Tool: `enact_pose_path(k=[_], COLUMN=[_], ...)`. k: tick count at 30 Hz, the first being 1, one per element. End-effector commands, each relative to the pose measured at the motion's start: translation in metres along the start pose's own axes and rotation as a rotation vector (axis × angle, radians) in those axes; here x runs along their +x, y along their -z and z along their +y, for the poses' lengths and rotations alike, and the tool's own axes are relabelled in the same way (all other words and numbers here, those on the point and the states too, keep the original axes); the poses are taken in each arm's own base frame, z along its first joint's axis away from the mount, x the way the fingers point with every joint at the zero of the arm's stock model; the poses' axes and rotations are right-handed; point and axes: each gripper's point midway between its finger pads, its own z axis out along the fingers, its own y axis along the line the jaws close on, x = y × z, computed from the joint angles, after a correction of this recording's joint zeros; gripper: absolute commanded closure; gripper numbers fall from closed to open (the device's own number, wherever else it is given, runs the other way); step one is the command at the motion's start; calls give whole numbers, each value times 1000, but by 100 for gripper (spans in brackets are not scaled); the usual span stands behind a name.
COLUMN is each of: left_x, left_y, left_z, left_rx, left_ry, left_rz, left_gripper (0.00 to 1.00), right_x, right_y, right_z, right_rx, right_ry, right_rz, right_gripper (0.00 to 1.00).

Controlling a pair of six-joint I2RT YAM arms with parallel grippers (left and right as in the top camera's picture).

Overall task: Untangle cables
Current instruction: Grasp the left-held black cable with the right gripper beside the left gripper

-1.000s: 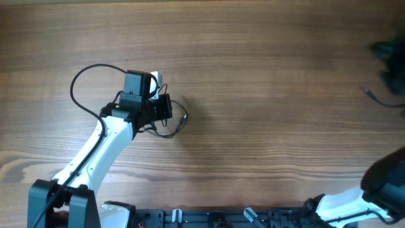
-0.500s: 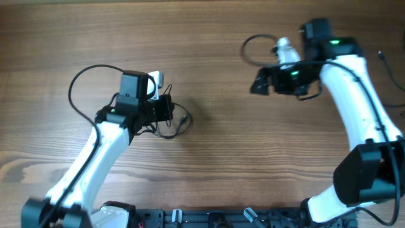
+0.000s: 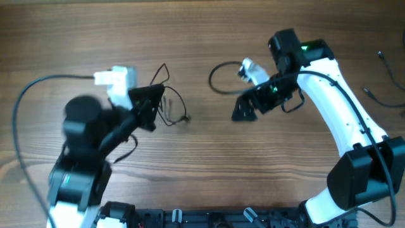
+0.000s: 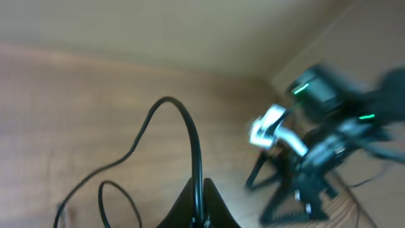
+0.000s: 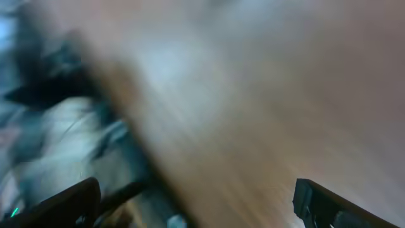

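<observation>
A thin black cable (image 3: 178,99) lies in loose loops left of the table's middle, its small plug end (image 3: 185,118) on the wood. My left gripper (image 3: 155,95) is raised above the table and shut on one strand. In the left wrist view the cable (image 4: 190,126) rises from between the closed fingers of the left gripper (image 4: 201,193), arches over and drops away to the left. My right gripper (image 3: 243,109) hangs open near the centre, apart from the cable. The right wrist view is badly blurred; the right gripper (image 5: 196,209) shows wide-spread fingers (image 5: 323,202) with only wood between them.
More thin black cable ends (image 3: 373,95) lie at the table's far right edge. The right arm's own thicker black cable (image 3: 218,79) loops beside its wrist, and the left arm's (image 3: 25,95) sweeps out to the left. The right arm (image 4: 316,145) shows in the left wrist view.
My left arm has risen toward the camera, lifting the held cable strand so its loops pull up. My right arm has swung left and down toward the table's centre.
</observation>
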Motion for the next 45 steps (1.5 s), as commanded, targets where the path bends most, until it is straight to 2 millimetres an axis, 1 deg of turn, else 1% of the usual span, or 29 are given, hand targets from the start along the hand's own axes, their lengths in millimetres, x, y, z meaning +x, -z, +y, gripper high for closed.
enact_pose_path(k=[1, 4, 7, 11, 13, 16, 19, 23, 25, 29, 35, 37, 41, 45], left_x=[-26, -35, -36, -36, -36, -34, -34, -34, -34, -35, -36, -36, -36, -35], left_y=[30, 42, 47, 47, 47, 48, 48, 48, 49, 50, 50, 50, 50, 50], left_z=[-28, -37, -41, -42, -42, -45, -46, -50, -53, -59, -60, -60, -60, -60], left_rx=[69, 94, 103, 110, 115, 133, 135, 158, 175, 208, 212, 212, 212, 212], left_ry=[-21, -25, -12, 21, 37, 38, 39, 37, 38, 39, 41, 41, 41, 41], left_rz=[-125, -175, -190, -186, -184, -174, -173, -168, -166, -166, -166, -166, -166, -166], left_gripper=[96, 96, 96, 96, 96, 96, 96, 96, 96, 96, 96, 96, 96, 96], right_x=[-22, -26, -33, -64, -85, -101, -109, -110, -111, -115, -130, -138, -163, -179], right_y=[8, 4, -4, -16, -25, -38, -53, -67, -69, -72, -68, -66, -59, -48], right_z=[61, 65, 73, 83, 96, 109, 123, 147, 154, 163, 165, 162, 151, 160], right_rx=[-299, -298, -298, -275, -255, -216, -176, -186, -192, -200, -187, -163, -83, -108], right_ry=[383, 418, 477, 508, 567, 629, 688, 771, 794, 812, 769, 715, 550, 511], right_rz=[-202, -209, -214, -270, -309, -326, -325, -324, -328, -346, -393, -411, -484, -561], right_gripper=[0, 1, 0, 0, 0, 0, 0, 0, 0, 0, 0, 0, 0, 0])
